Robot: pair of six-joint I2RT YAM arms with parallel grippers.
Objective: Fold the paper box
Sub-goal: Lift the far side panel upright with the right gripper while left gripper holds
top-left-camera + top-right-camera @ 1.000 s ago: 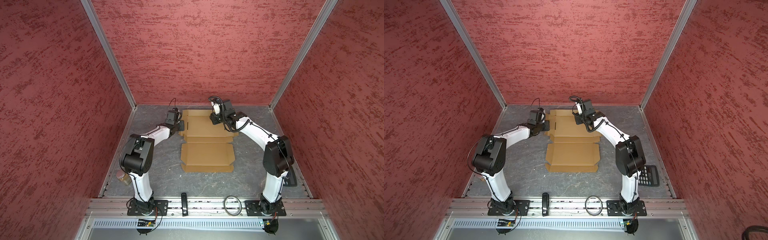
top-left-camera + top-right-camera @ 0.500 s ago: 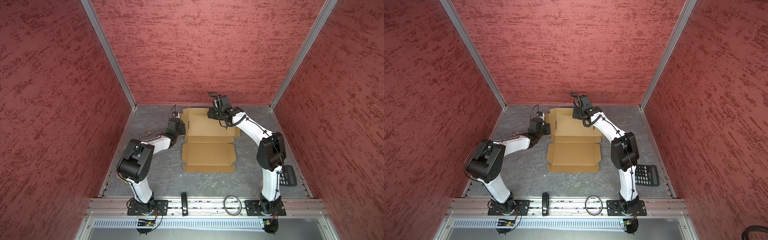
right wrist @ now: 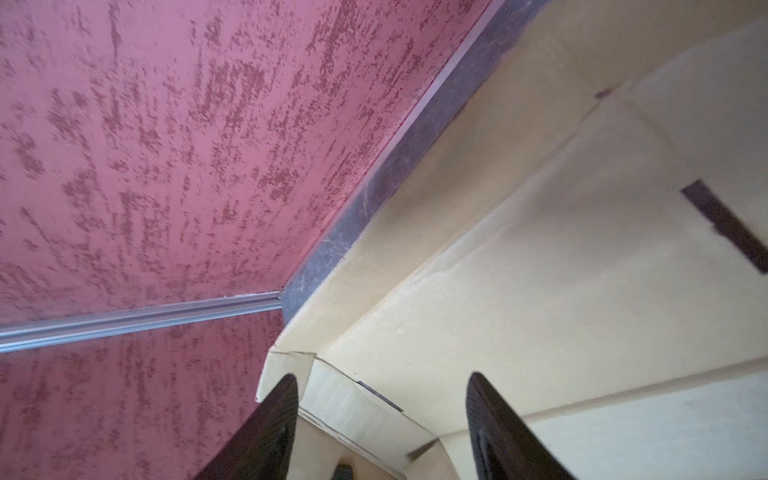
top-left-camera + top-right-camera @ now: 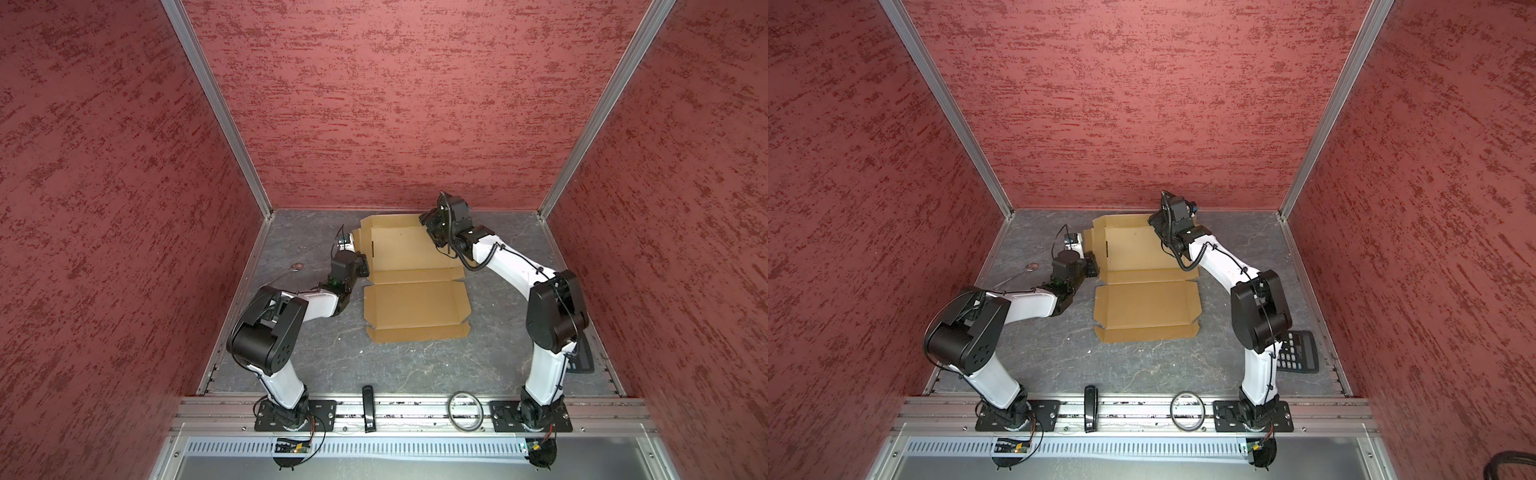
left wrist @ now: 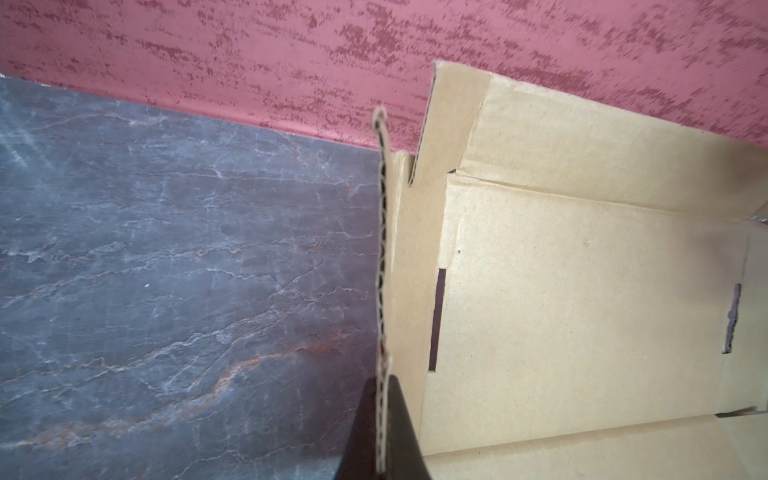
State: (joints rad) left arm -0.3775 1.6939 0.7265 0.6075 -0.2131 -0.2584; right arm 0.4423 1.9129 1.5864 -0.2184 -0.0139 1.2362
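Note:
The paper box (image 4: 415,299) (image 4: 1146,303) is a brown cardboard sheet lying mostly flat on the grey table, its far half partly raised. My left gripper (image 4: 365,266) (image 4: 1094,266) sits at the far half's left side. In the left wrist view this gripper (image 5: 382,415) is shut on the edge of the upright side flap (image 5: 381,249). My right gripper (image 4: 430,226) (image 4: 1156,224) is at the far right corner. In the right wrist view it (image 3: 384,399) is open, and nothing lies between its fingers (image 3: 286,415).
A calculator (image 4: 1298,351) lies by the right arm's base. A metal ring (image 4: 465,411) and a black bar (image 4: 368,409) rest on the front rail. A spoon (image 4: 293,269) lies left of the left arm. Red walls close in behind the box.
My right gripper's jaws have opened wider and it has moved toward the box's far right corner. The left arm has pulled back a little, and the left side flap now stands up.

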